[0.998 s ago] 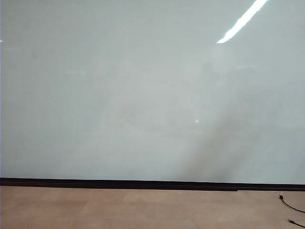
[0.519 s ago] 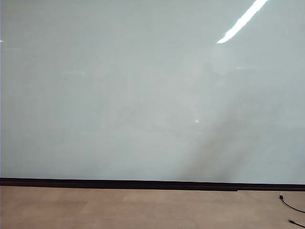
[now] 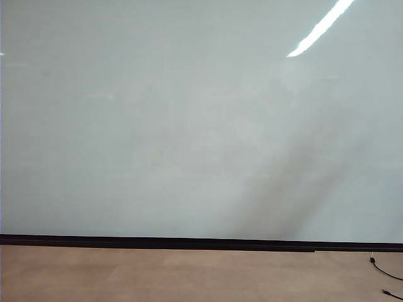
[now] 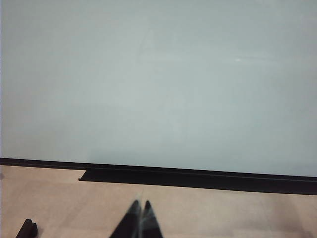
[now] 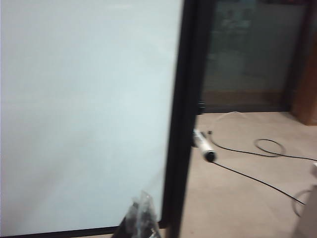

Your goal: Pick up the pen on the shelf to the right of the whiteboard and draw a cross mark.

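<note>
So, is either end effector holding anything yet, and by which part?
Nothing is held. The left end effector and right end effector are both shut and empty; the pen sticks out beside the whiteboard's right edge, untouched.

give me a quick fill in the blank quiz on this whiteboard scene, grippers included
1. The whiteboard bears ____ drawn marks so far.
2. In the right wrist view, the pen sticks out beside the board's ____ frame edge.
3. The left gripper, low before the board's lower edge, has its fingers ____.
4. The right gripper, near the board's side edge, holds ____.

Missing words: no; black; shut; nothing
</note>
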